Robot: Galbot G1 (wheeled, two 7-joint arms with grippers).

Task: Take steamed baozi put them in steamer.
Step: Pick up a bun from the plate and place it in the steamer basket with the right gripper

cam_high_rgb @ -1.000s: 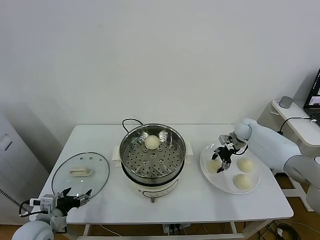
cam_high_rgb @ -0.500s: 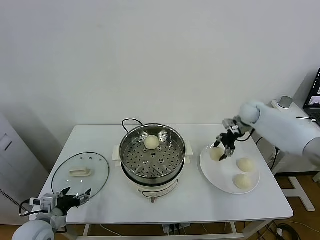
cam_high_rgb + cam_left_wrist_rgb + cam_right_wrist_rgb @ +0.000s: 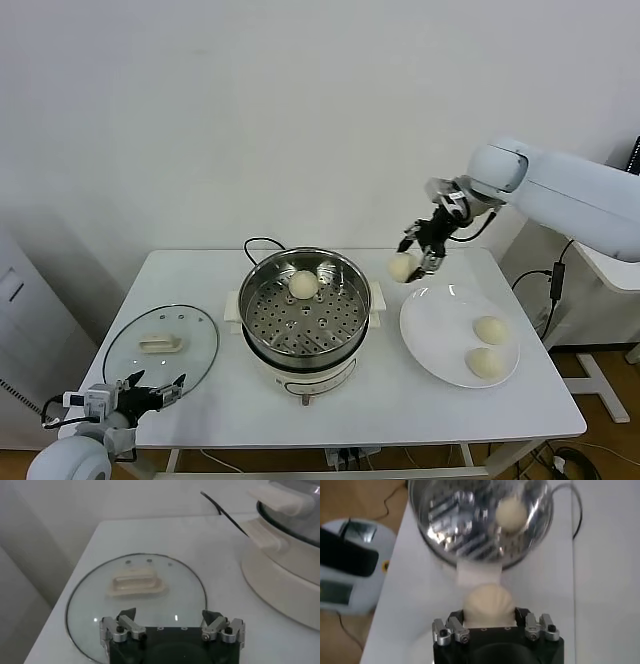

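right end effector point(image 3: 421, 256) closed on 1 baozi point(image 3: 402, 267), airborne between steamer point(image 3: 305, 312) and plate point(image 3: 440, 340)

Steamer point(image 3: 305, 318) at table point(image 3: 220, 420) centre; one baozi point(image 3: 303, 284) in its tray, toward the back. Glass lid point(image 3: 161, 346) flat on the table to its left. Plate point(image 3: 440, 340) to its right, two baozi point(image 3: 490, 329) point(image 3: 485, 362) on its right half. Fourth baozi point(image 3: 402, 266) in the air between steamer and plate.
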